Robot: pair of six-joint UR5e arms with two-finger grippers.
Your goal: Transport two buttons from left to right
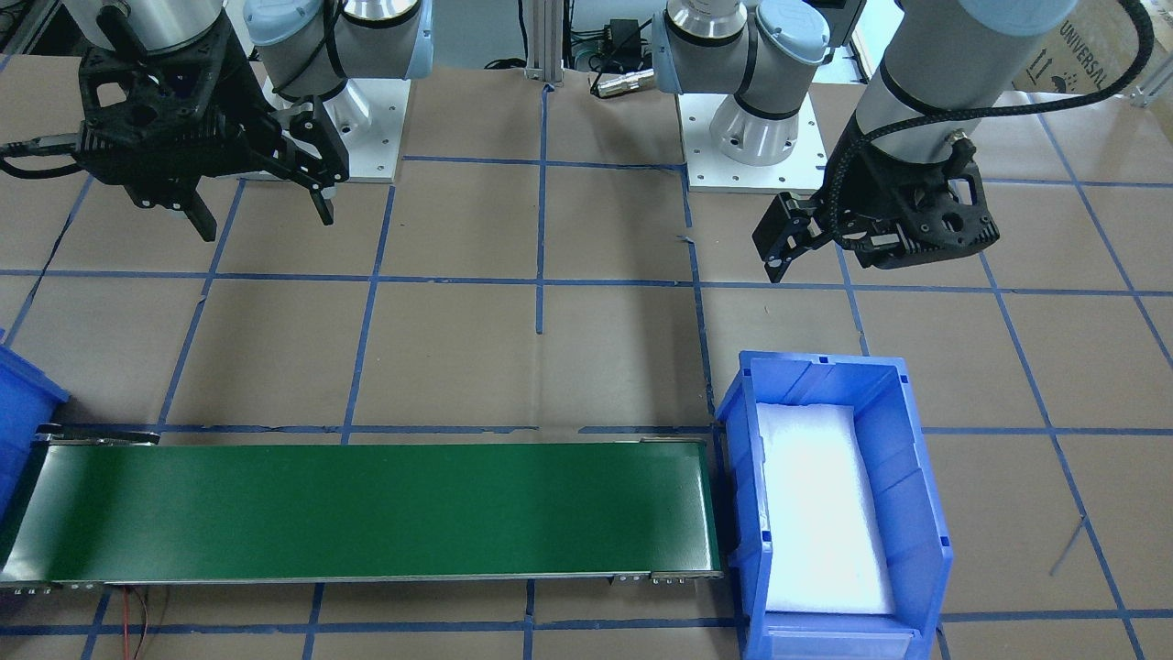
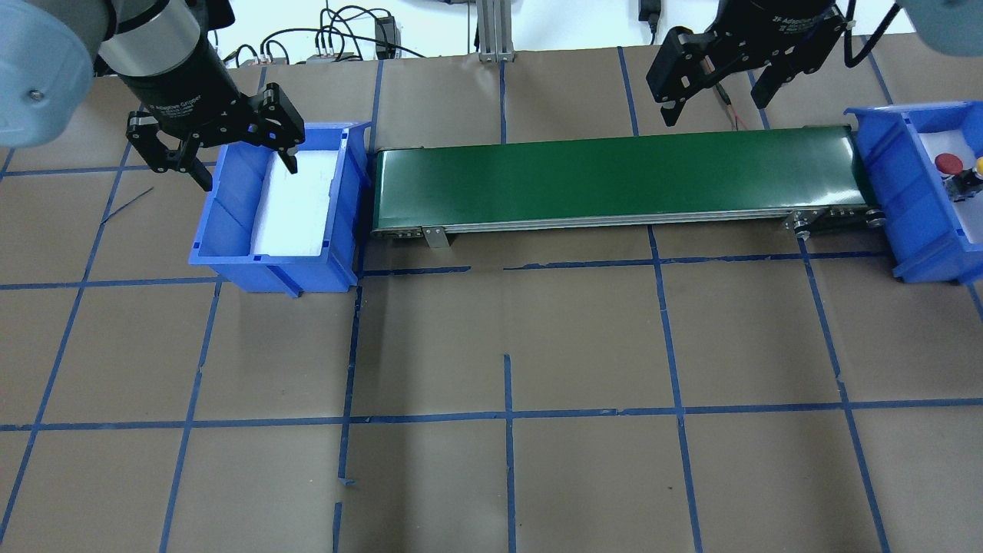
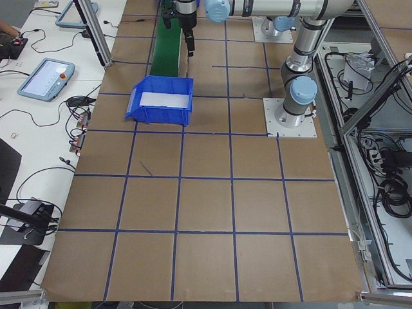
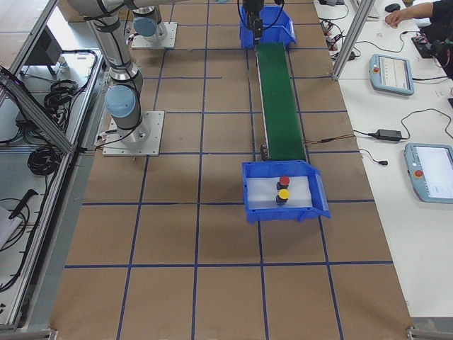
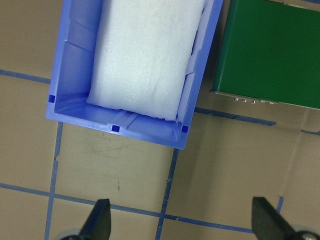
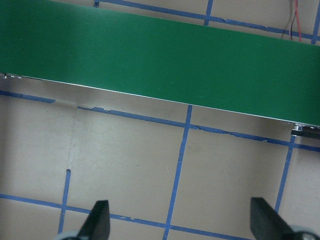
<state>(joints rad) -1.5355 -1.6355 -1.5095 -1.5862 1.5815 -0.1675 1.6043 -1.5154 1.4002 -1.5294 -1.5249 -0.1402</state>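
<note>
Sitting side by side on white foam, the two buttons, the red button and the yellow button, lie in the right blue bin, at the robot's right end of the one green conveyor belt. The left blue bin, the second of two, stands at the belt's other end and holds a white foam pad. Both claws are released, fingers spread wide. The left gripper hangs near the left bin, and the right gripper hangs beside the belt.
</note>
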